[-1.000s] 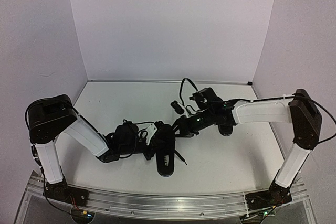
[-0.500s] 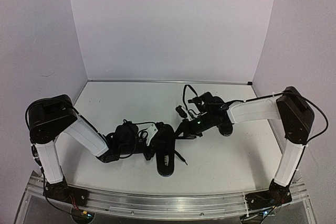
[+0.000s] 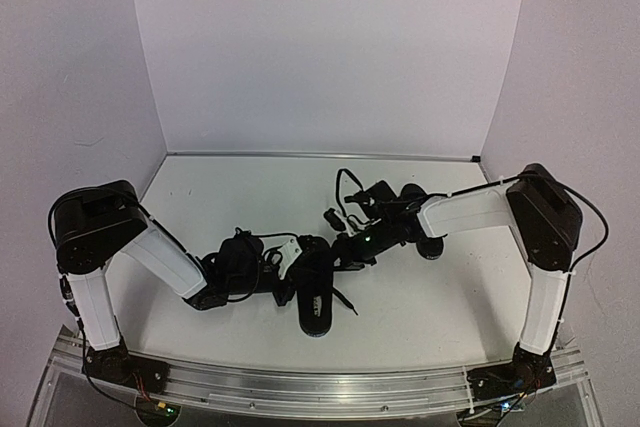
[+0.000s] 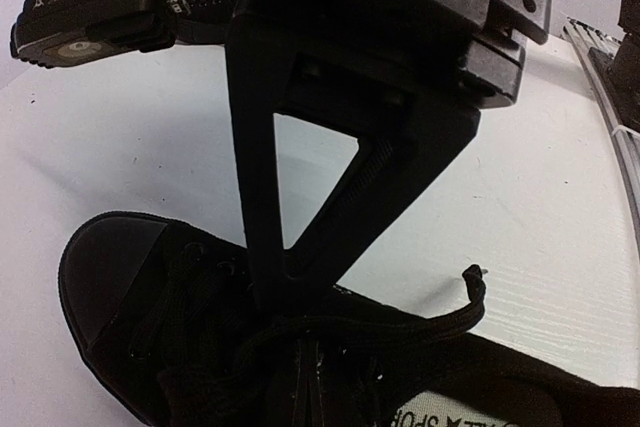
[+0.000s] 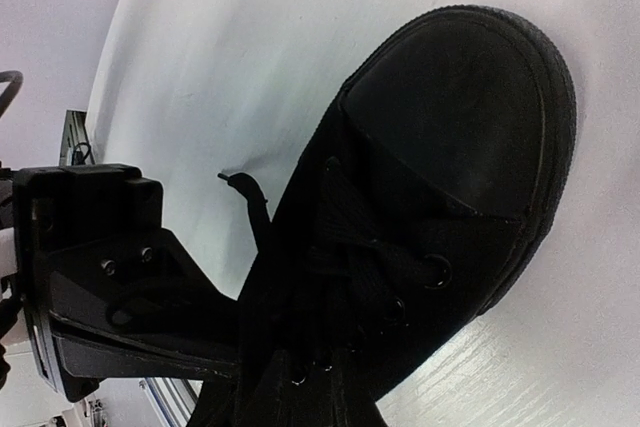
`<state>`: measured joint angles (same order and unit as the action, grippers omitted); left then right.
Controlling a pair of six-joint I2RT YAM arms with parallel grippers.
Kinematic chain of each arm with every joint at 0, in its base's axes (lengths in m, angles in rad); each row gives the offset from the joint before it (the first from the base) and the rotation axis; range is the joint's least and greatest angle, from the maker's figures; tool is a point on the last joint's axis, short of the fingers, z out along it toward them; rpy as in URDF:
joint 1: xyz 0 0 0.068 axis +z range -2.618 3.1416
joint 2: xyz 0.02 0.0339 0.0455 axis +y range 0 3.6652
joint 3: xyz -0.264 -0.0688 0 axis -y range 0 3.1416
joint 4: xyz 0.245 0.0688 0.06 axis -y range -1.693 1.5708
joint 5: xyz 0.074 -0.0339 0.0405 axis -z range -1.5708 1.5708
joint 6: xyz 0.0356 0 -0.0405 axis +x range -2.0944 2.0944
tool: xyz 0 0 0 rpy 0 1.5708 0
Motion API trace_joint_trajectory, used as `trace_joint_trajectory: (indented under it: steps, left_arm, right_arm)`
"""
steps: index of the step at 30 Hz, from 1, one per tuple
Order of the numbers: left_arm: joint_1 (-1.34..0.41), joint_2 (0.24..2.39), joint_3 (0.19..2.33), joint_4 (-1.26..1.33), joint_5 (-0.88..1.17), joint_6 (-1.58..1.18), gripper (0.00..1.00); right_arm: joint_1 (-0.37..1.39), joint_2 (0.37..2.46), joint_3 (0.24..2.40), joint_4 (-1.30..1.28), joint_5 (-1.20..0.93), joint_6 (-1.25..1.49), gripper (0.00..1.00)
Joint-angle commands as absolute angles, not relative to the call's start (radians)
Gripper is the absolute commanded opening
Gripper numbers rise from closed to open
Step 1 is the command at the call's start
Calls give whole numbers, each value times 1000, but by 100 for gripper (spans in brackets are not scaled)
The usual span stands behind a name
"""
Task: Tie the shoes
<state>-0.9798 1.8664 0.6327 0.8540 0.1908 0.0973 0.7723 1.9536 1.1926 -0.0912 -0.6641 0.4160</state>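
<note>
top view: a small black low lace-up shoe (image 3: 315, 297) lies on the matte white table (image 3: 440, 297) just below the frame's centre. its long axis runs almost straight up and down the picture, with the rounded toe at the upper end and the open heel, pale print on its insole, at the lower end. the left gripper (image 3: 292, 265) reaches in from the left onto the lacing. the right gripper (image 3: 346, 247) comes in from the right, just beside the toe end.

left wrist view: the shoe (image 4: 200, 347) lies across the bottom, with its smooth domed toe cap at lower left and woven canvas behind it. the right gripper (image 4: 290, 282) is a hollow black plastic triangle, tip down among the laces. i cannot tell whether a lace is pinched. a braided thin black lace end (image 4: 470, 277) curls free right of centre.

right wrist view: the shoe (image 5: 420, 207) runs diagonally, toe at upper right, with a ribbed rim and small round eyelets. the blocky, screwed left gripper (image 5: 225, 337) wedges into the lacing from lower left. i cannot tell whether the right gripper is clenched or released.
</note>
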Motion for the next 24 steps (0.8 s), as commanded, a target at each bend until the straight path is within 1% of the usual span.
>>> trace_joint_trajectory:
  steps: [1,8,16,24]
  left_arm:
    - [-978,1836,624,817,218,119,0]
    - [-979,1839,617,827,218,125,0]
    - [-979,1838,606,854,219,122,0]
    - [-979,1853,588,920,219,121,0]
  right_arm:
    - [787,1972,1235,-82,-694,399,13]
    - [788,1957,1210,-44,-784,419,14]
    - [793,1989,1199,-31,-789,432,15]
    - [796,2010,1190,-12,-804,456,20]
